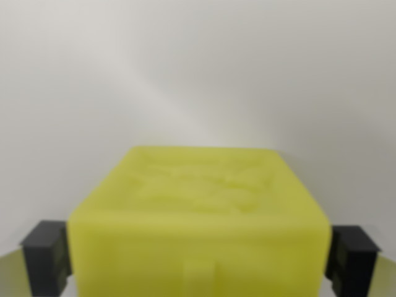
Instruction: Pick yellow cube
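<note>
Plain white surface (198,68), blurry. Cube (198,216) sits square betw. pincer (198,253) fingers (46,253), gripped; no long axis.

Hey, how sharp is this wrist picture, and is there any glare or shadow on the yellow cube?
Wrist view: the yellow cube fills the lower frame and is soft, its raised top pattern unreadable; the dark fingers on either side are blurred too. Lighting is even, with no glare on the cube; the pale background shows only a faint bright streak.
</note>
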Robot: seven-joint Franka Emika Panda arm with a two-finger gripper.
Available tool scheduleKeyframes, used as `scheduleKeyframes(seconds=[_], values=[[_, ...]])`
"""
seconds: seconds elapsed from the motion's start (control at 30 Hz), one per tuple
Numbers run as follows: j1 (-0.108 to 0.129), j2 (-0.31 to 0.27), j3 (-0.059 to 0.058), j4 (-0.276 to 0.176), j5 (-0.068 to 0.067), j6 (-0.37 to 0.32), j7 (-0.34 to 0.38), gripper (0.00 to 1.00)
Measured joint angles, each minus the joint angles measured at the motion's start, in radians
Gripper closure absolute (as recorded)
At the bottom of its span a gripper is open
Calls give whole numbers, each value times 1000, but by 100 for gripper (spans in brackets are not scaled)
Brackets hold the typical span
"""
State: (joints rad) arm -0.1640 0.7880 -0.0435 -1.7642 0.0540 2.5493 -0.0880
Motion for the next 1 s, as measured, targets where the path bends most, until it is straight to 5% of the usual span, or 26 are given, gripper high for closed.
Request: scheduleKeyframes(seconds=[0.07, 0.1, 1.0], values=[[0, 0, 0, 0, 0, 0, 0, 0], [0, 0, 0, 0, 0, 0, 0, 100], [-1, -123, 0, -37, -10, -86, 7, 100]])
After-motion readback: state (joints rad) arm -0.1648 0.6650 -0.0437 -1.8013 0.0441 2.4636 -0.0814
